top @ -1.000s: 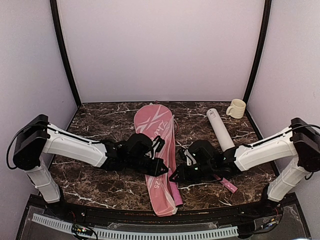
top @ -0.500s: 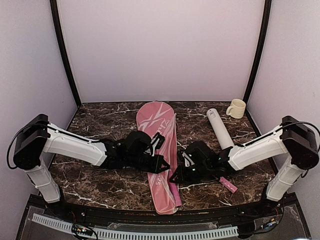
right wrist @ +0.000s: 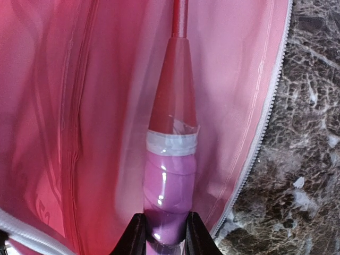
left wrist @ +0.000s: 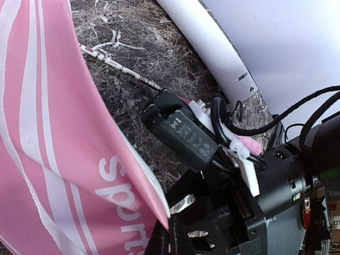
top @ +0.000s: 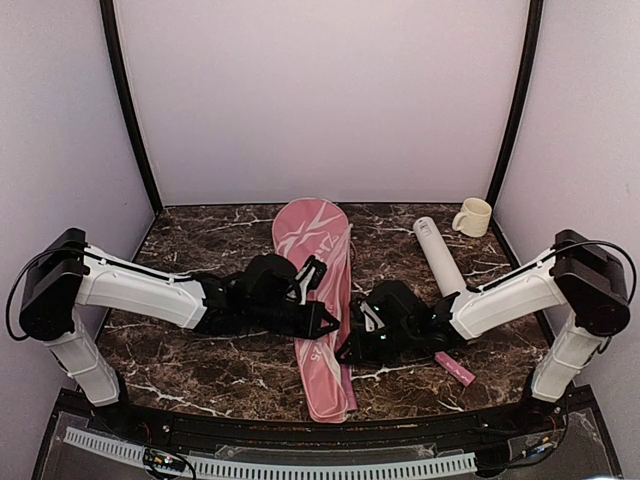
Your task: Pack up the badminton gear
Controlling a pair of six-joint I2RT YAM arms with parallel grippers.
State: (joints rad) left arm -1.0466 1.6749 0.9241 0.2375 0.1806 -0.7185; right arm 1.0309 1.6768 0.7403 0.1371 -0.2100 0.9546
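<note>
The pink lettered racquet cover lies lengthways in the middle of the table. My left gripper is shut on its open right edge and lifts that flap. My right gripper is shut on the pink handle of a racquet whose red shaft runs into the open cover. The second racquet lies on the table under the right arm, with its handle end and thin shaft showing. The white tube lies at the back right. No shuttlecocks are in view.
A cream mug stands in the back right corner beside the tube. The two grippers sit close together at the cover's right edge. The cover's white zip edge runs along the marble table.
The right gripper has moved down slightly. The handle still shows beside the cover's near end. The cover's head has shifted slightly right.
</note>
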